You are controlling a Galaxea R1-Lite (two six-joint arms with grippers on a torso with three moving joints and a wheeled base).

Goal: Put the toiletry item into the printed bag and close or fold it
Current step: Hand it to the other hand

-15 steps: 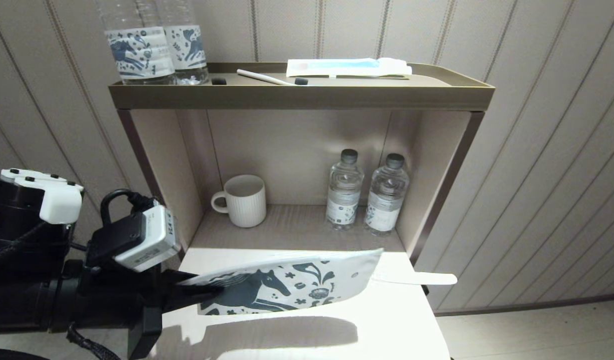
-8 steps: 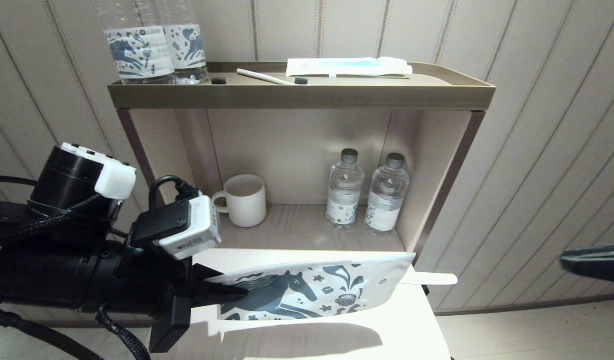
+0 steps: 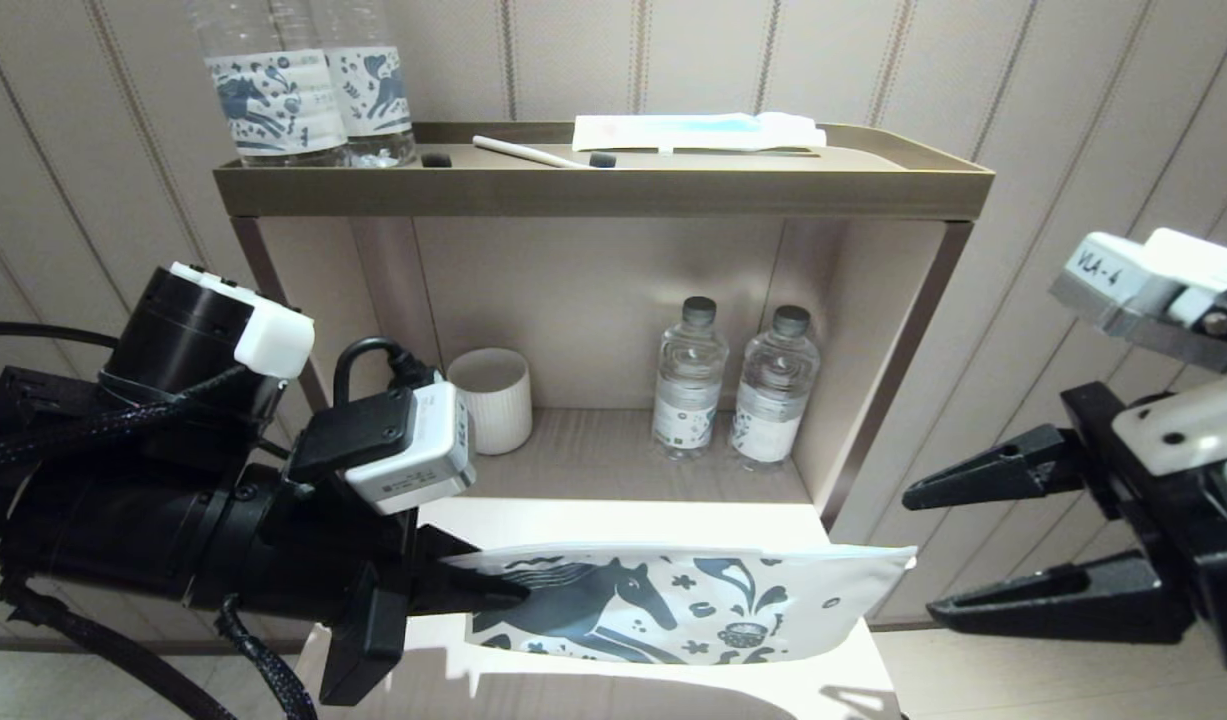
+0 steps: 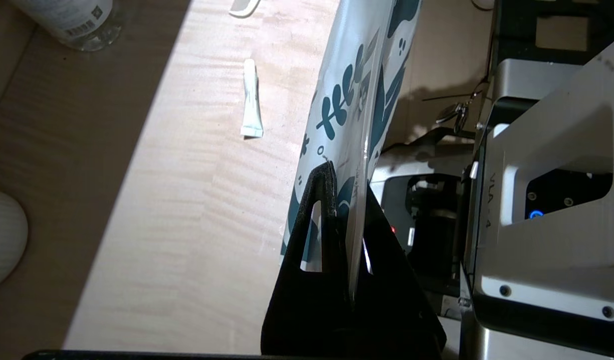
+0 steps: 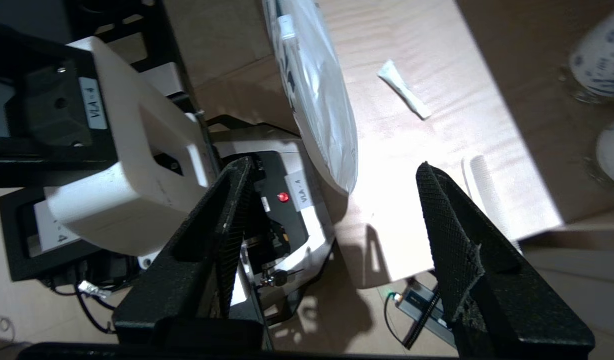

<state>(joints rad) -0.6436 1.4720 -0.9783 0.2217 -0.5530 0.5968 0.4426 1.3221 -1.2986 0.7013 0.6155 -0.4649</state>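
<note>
Printed bag in left hand

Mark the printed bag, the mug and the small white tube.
printed bag (image 3: 693, 605), head view, on the horse print.
mug (image 3: 493, 400), head view, on its ribbed side.
small white tube (image 4: 250, 100), left wrist view, mid-body.

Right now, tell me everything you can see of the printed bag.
The printed bag is a flat white pouch of glossy plastic film, printed in dark blue with a galloping horse, flowers and stars. It is held in the air above the pale table, long side roughly level, standing on edge. The left hand pinches one short end, shut on it; nothing else touches it. The far end hangs free, pointing at the open right hand. Whether its mouth is open, I cannot tell.
</note>
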